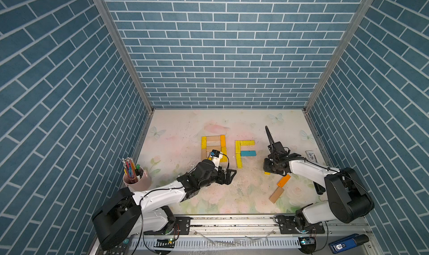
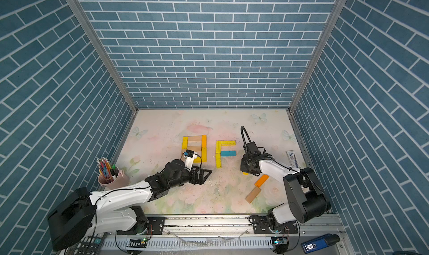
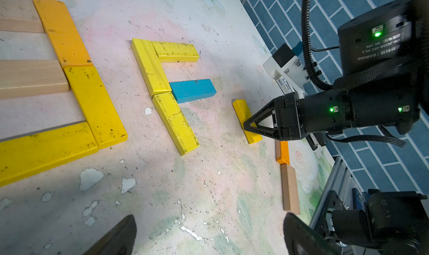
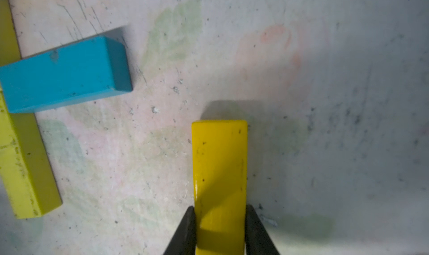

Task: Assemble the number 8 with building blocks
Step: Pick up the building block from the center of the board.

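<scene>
A closed figure of yellow, orange and tan building blocks (image 1: 213, 149) lies mid-table. Right of it stands a partial figure: two yellow blocks end to end (image 1: 238, 154), a yellow top bar (image 1: 247, 143) and a teal bar (image 1: 248, 153). My right gripper (image 4: 220, 207) is shut on a yellow block (image 4: 219, 163), low over the table just right of the teal bar (image 4: 65, 75). That yellow block (image 3: 241, 110) also shows in the left wrist view. My left gripper (image 3: 209, 219) is open and empty, near the closed figure's near edge (image 1: 228, 176).
A loose orange block (image 1: 283, 180) and a tan block (image 1: 276, 195) lie at the near right. A pink cup of pencils (image 1: 137, 180) stands at the left edge. A small printed packet (image 1: 312, 156) lies by the right wall. Blue brick walls enclose three sides.
</scene>
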### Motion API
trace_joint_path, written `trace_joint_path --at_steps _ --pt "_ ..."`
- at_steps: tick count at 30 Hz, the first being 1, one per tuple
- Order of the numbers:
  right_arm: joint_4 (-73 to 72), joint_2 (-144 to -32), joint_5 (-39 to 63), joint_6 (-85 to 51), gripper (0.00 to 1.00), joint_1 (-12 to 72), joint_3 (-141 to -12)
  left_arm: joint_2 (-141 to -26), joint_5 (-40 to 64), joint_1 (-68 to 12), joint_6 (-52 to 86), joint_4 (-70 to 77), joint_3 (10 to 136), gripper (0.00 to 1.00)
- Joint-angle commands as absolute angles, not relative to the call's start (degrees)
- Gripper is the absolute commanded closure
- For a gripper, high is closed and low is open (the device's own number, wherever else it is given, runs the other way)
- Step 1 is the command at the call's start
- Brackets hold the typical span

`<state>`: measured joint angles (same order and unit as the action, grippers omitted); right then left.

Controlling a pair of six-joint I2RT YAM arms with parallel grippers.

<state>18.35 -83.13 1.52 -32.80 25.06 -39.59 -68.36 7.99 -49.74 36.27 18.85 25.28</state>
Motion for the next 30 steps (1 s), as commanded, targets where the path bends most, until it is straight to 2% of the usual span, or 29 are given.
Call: trace_joint_path --at_steps 1,17,30 --pt "18.5 -82.2 0.4 -34.1 0.75 25.0 -39.2 -67.7 7.7 -49.4 35.5 18.6 25.7 0.00" --pt "20.2 -88.2 -0.6 -30.8 0.76 23.7 -46.2 -68.4 5.6 -49.3 34.8 17.7 26.9 0.00" --pt "19.1 -96.1 4.7 -24.4 0.75 20.0 -55.0 -69.1 6.0 -49.3 35.7 17.9 27.7 0.00"
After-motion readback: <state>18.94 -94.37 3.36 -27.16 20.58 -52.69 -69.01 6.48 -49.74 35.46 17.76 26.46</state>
